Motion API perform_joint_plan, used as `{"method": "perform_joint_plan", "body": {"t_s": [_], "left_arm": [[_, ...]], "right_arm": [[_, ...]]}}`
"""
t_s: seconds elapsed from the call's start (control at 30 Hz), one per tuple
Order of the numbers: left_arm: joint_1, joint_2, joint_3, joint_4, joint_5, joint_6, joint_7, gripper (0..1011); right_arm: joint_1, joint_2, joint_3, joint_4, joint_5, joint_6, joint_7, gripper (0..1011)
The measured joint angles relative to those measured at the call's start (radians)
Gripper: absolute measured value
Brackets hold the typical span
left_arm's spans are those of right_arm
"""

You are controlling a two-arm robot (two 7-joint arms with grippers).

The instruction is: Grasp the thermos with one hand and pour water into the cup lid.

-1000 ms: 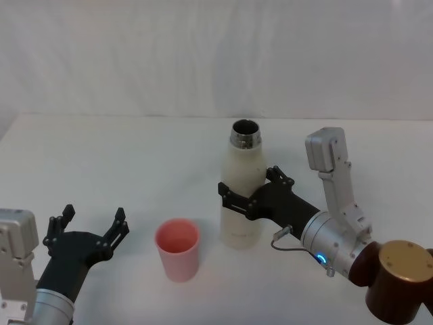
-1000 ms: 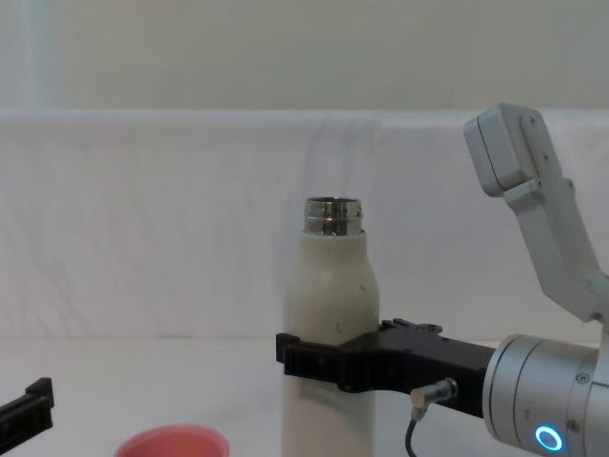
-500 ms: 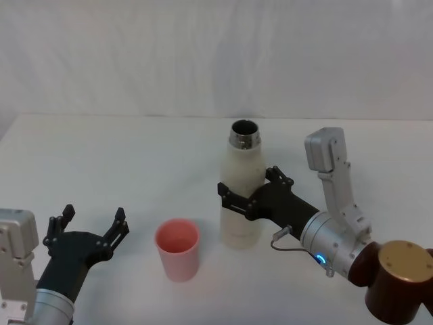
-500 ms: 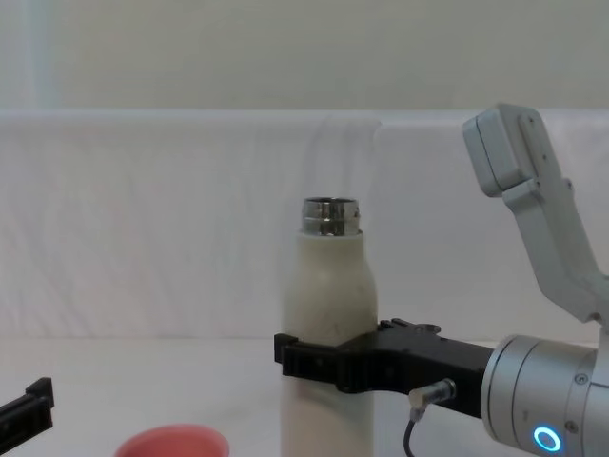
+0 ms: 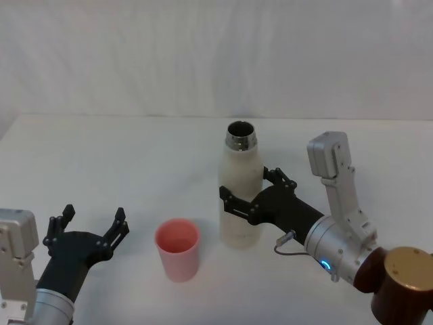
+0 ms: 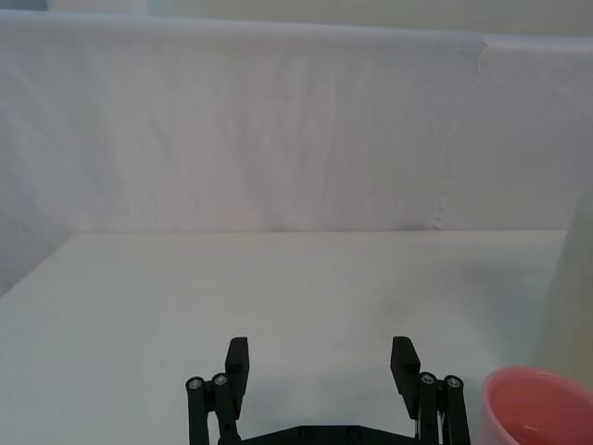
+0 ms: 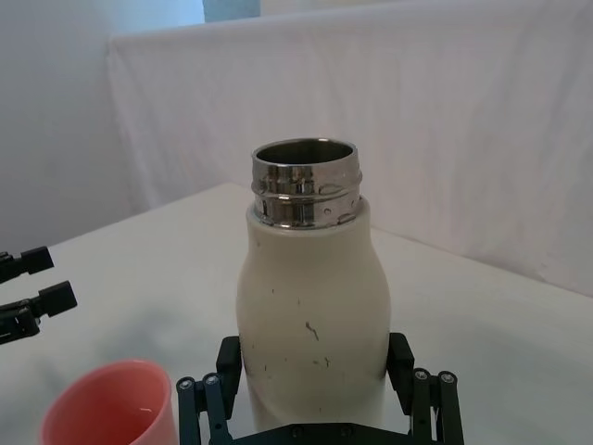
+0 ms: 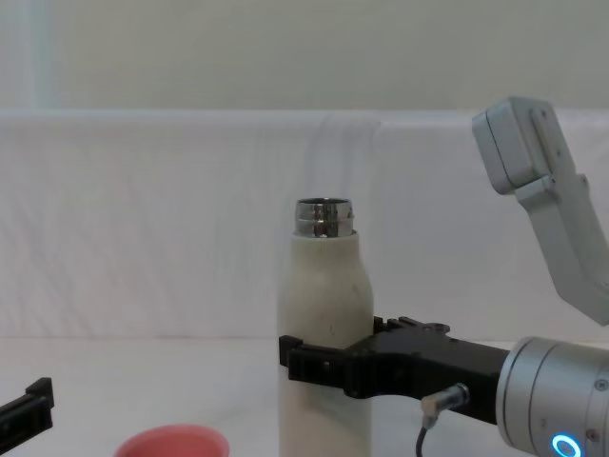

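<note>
The thermos (image 5: pixel 238 203) stands upright at the table's middle, cream-white with an open steel neck (image 5: pixel 241 135). My right gripper (image 5: pixel 246 191) is open around its body at mid height, one finger on each side, which also shows in the right wrist view (image 7: pixel 313 371) and the chest view (image 8: pixel 328 367). The pink cup lid (image 5: pixel 177 247) stands upright just left of the thermos, a small gap apart. My left gripper (image 5: pixel 90 225) rests open near the front left, nothing between its fingers (image 6: pixel 237 357). The cup lid (image 6: pixel 542 408) sits to its right.
A white table (image 5: pixel 135 156) runs back to a white cloth backdrop (image 5: pixel 203 54). My right arm's grey link (image 5: pixel 335 176) rises behind the thermos on the right. Bare tabletop lies left of and behind the cup lid.
The right gripper, open around the thermos, has shifted slightly left and toward me, and the thermos is still upright. The left gripper and the cup lid have not moved.
</note>
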Motion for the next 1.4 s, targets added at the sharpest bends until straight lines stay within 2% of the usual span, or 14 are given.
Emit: {"method": "perform_joint_plan", "body": {"t_s": [0.5,0.8,1.07,1.4], "left_arm": [[0.000,0.000,0.000,0.000,0.000,0.000,0.000,1001],[0.000,0.000,0.000,0.000,0.000,0.000,0.000,1001],[0.000,0.000,0.000,0.000,0.000,0.000,0.000,1001],[0.000,0.000,0.000,0.000,0.000,0.000,0.000,1001]], "right_arm": [[-0.049,0.037,0.009,-0.054,0.009,-0.020,-0.013,1001],[-0.145,0.080,0.039,-0.143,0.035,-0.048,-0.023,1001],[-0.230,0.111,0.046,-0.202,0.031,-0.086,-0.033,1001],[-0.311,0.116,0.053,-0.226,0.010,-0.145,-0.046,1001]]}}
